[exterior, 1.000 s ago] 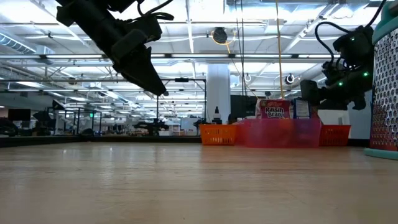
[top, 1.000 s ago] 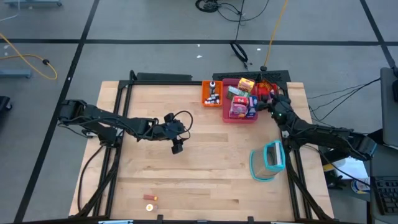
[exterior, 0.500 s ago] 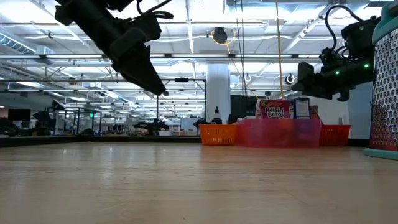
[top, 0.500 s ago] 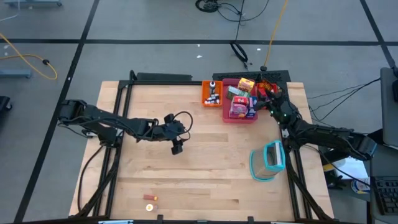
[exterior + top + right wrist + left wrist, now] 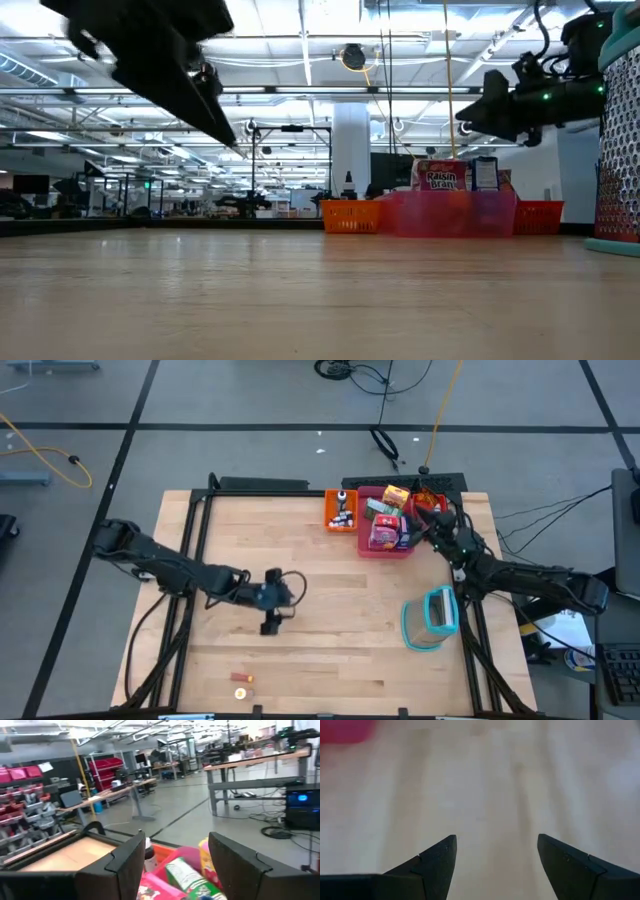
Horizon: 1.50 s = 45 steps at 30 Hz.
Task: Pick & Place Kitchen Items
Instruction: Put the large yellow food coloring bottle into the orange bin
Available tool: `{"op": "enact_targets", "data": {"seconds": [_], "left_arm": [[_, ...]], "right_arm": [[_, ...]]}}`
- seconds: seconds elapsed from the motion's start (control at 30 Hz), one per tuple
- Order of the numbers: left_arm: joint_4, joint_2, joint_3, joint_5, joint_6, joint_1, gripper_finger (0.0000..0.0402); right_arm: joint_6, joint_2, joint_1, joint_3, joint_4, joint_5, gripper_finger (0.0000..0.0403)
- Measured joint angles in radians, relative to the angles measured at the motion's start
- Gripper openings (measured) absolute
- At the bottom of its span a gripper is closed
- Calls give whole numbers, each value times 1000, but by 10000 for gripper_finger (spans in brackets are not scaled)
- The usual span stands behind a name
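Pale wooden planks make up my table (image 5: 330, 630), set on a grey floor with cables trailing off toward 12 o'clock. From overhead, I have the left gripper (image 5: 270, 626) hanging over bare wood a little toward 8 o'clock from the table's centre, fingers spread wide and empty; its wrist camera shows only blurred wood between the two dark fingertips (image 5: 440, 855). My right gripper (image 5: 432, 528) sits at the table's 1 o'clock corner, just beside the pink tray (image 5: 385, 550) on its 3 o'clock side, fingers apart with nothing between them. In the level view it hovers above the tray rather than in it.

Most of the kitchen items (image 5: 388, 520) are packed in that pink tray: printed cartons, one reading "Raisin Bran" (image 5: 441, 178). Tiny bottles (image 5: 343, 515) stand in the orange tray (image 5: 333, 522) touching the pink one at its 9 o'clock side. A small orange bit and a pale round piece lie well apart from everything, near the 6 o'clock edge. I see a teal-rimmed clear container (image 5: 430, 618) at 4 o'clock.
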State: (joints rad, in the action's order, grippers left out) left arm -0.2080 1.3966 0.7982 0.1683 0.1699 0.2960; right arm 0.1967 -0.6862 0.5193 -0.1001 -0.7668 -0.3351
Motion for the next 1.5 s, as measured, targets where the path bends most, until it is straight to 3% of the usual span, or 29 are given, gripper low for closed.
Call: {"op": "enact_targets", "data": {"seconds": [0.27,0.6,0.77,1.17,1.5], "left_arm": [[31,-20,0,-96,141,141,273],[154,-23,0,-105,299,387,273],[228,-23,0,-26,329,508,273],[226,-10,0,311,487,736,273],[285,112,-1,375,644,793,273]], "right_arm": [[0,16,-78,-2,-73,0,210],[0,16,-168,-4,-102,0,210],[0,16,-193,-4,-102,-1,210],[0,16,-221,-5,-101,-2,210],[0,15,-220,-5,-105,-5,210]]}}
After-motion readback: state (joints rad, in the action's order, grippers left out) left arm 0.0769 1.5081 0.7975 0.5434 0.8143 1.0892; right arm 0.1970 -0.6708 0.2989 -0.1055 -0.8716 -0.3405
